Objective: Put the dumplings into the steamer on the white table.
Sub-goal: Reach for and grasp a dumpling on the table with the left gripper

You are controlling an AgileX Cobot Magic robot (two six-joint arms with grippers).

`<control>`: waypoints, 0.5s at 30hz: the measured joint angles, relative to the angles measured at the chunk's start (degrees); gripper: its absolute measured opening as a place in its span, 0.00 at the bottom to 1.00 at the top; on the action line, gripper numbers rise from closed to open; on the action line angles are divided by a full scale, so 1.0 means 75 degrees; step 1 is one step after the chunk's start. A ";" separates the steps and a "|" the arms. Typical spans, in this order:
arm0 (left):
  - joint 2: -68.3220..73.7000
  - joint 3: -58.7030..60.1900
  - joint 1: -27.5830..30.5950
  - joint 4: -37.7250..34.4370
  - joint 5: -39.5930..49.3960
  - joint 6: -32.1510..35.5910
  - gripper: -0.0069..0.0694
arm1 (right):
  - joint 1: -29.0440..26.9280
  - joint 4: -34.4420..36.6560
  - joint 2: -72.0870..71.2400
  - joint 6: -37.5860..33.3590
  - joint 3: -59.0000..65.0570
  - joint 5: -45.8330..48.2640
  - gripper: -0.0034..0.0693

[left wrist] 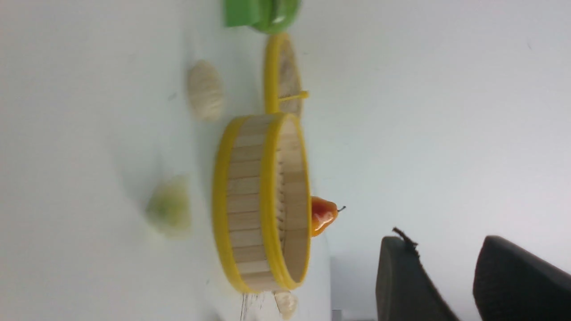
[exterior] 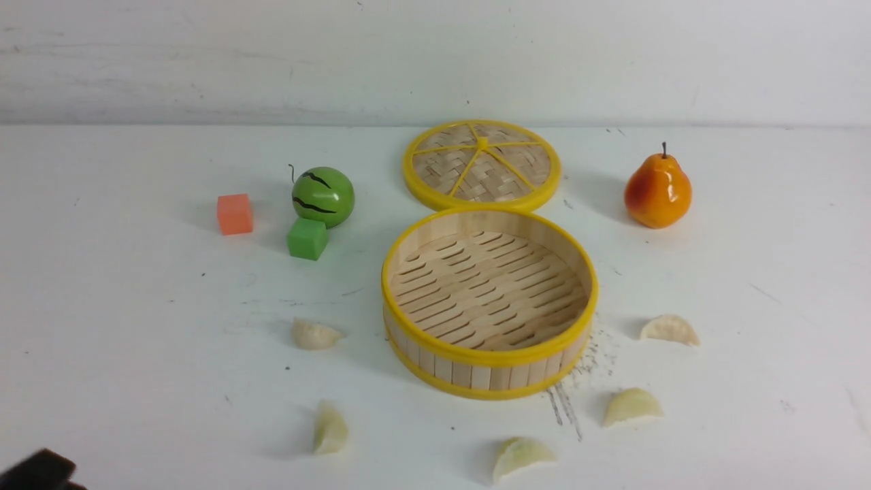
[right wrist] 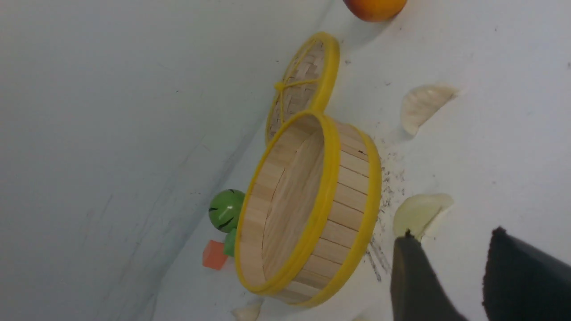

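The steamer (exterior: 490, 299) stands empty in the middle of the white table (exterior: 136, 327), its slatted floor bare. Several dumplings lie around it on the table: one to its left (exterior: 315, 335), one to its right (exterior: 670, 329), others in front (exterior: 520, 454). My left gripper (left wrist: 444, 243) hangs open over bare table, nothing between its fingers; the steamer (left wrist: 250, 200) and two dumplings (left wrist: 169, 209) are some way off. My right gripper (right wrist: 453, 236) is open and empty too. One of its fingertips (right wrist: 407, 243) lines up just short of a dumpling (right wrist: 419, 213) beside the steamer (right wrist: 352, 187).
The woven lid (exterior: 482, 165) lies flat just behind the steamer. A green watermelon ball (exterior: 323, 196), a green cube (exterior: 307, 238) and an orange cube (exterior: 235, 214) sit at the back left. A pear (exterior: 658, 190) stands at the back right. A dark piece of my left arm (exterior: 37, 471) shows at the corner.
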 joint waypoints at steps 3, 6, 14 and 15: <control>0.0334 -0.1104 0.0000 0.0380 0.0587 0.1209 0.34 | 0.0000 0.0000 0.0072 -0.0931 -0.0719 0.0009 0.35; 0.1475 -0.2278 0.0000 0.1270 0.1613 0.1782 0.20 | 0.0000 -0.0049 0.0654 -0.1802 -0.1448 0.0055 0.25; 0.4662 -0.5084 -0.0435 0.4318 0.4657 0.2061 0.07 | 0.0039 -0.1268 0.4532 -0.5086 -0.4479 0.2802 0.02; 0.4940 -0.5319 -0.0654 0.4669 0.4890 0.2061 0.07 | 0.0128 -0.1433 0.4986 -0.5250 -0.4805 0.3197 0.02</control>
